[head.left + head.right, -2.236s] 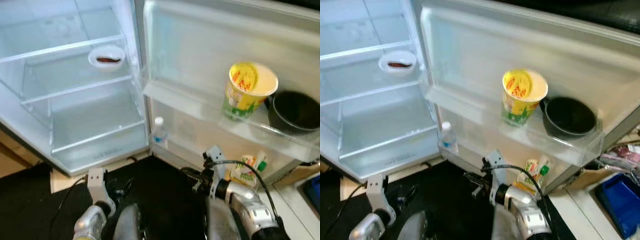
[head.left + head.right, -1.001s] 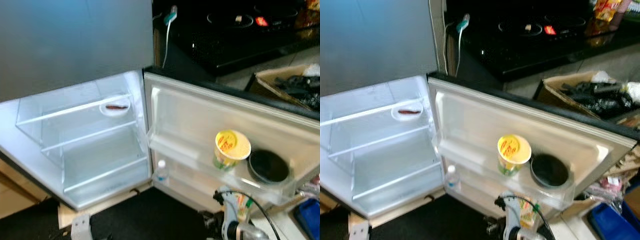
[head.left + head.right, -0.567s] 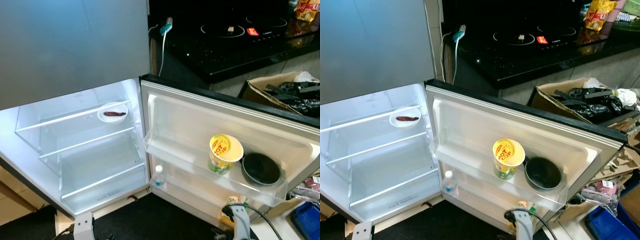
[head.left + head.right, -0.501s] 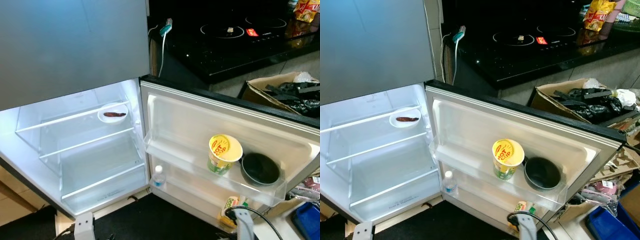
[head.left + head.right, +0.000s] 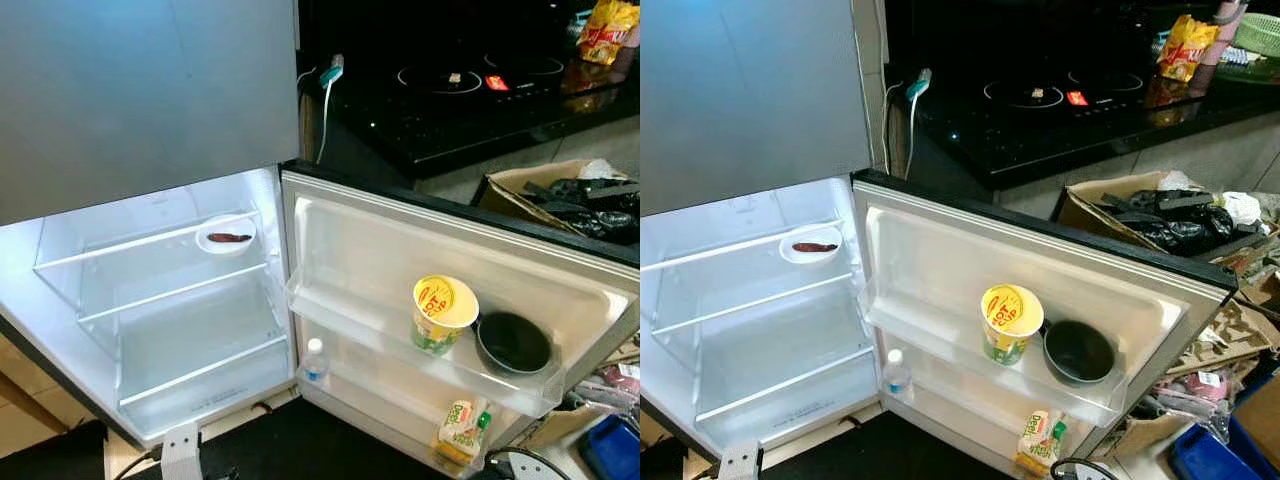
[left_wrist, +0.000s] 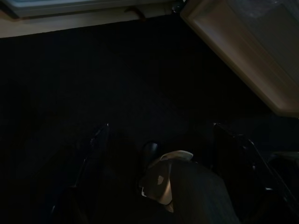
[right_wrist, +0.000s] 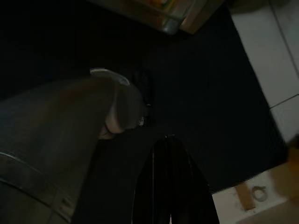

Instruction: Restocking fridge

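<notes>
You're facing the open fridge (image 5: 150, 330) with its lower door (image 5: 440, 270) swung wide to your right. Door edge runs diagonally from the hinge at centre to far right, where it ends close to a cardboard box (image 5: 1160, 215) of dark clutter. A black tabletop (image 5: 450, 100) with a cooktop sits behind the door.

Interior: two glass shelves. Lower shelf carries one small white dish (image 5: 226, 236) at its right end, rest bare. Upper shelf and the floor of the compartment are bare, plenty of room there.

Door racks: upper door rack (image 5: 400, 345) holds a yellow noodle cup (image 5: 441, 314) with a black bowl (image 5: 513, 343) touching or just beside it on the right; the left half of that rack is free. Bottom rack has a small water bottle (image 5: 316, 360) at the hinge end and a green-and-white carton (image 5: 462, 428) near the outer end, a gap between them.

A black mat (image 5: 300, 450) covers the floor in front. A blue bin (image 5: 1210, 450) sits on the floor at far right.

Left gripper (image 6: 159, 172): wrist view is very dark and I can't tell its finger state. Right gripper (image 7: 170, 186): fingers look pressed together over the dark mat, pinching nothing.

Versus 2.2 s ago: the camera has pulled back and up, so the grey upper door and the tabletop are now in frame and both arms have mostly dropped out of the eye views' lower edge. Items on the shelves and racks sit where they did.
</notes>
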Tool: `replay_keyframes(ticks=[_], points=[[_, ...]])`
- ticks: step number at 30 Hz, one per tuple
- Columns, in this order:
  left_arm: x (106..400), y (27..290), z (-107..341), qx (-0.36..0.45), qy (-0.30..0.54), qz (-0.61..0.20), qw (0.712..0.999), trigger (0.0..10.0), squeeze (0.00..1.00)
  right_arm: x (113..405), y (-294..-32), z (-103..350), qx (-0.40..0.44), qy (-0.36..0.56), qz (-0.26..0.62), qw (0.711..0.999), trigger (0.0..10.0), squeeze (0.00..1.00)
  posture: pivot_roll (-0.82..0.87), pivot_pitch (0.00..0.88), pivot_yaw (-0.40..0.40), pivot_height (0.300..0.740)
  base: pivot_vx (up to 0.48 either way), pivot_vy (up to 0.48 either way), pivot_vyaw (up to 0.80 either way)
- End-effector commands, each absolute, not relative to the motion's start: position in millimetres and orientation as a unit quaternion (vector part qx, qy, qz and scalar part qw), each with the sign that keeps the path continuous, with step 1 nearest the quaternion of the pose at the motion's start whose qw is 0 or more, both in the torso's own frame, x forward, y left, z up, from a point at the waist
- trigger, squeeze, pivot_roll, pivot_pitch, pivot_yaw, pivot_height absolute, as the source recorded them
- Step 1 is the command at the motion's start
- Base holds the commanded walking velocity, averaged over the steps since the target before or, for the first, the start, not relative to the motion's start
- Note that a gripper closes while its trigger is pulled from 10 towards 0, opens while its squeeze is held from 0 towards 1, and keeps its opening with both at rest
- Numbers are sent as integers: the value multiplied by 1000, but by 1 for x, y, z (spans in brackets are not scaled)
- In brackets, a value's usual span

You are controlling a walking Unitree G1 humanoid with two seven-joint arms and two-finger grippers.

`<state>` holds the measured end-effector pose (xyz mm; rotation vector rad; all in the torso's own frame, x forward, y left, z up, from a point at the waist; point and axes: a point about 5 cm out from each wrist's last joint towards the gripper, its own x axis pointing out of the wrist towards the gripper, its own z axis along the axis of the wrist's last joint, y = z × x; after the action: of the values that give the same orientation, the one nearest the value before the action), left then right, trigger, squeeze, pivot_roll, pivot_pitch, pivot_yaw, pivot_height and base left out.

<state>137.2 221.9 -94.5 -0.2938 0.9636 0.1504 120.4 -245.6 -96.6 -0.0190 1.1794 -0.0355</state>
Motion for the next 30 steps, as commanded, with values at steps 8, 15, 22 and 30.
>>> replay_keyframes(ticks=[8,15,22,30], points=[[137,229,-93,-143,455,92,874,10000,0,111,-260,-96,-79,596,-23,799,10000,0,-28,34,-45,740,0,0,0],[134,240,-91,-157,446,116,874,10000,0,105,-260,-98,-81,603,-27,793,10000,0,-41,47,-51,740,0,0,0],[139,240,-89,-160,435,113,879,10000,0,124,-246,-97,-83,577,-1,812,10000,0,-90,93,-15,740,0,0,0],[137,237,-91,-150,442,104,878,10000,0,84,-239,-109,-71,611,-1,789,10000,0,-83,109,1,740,0,0,0]])
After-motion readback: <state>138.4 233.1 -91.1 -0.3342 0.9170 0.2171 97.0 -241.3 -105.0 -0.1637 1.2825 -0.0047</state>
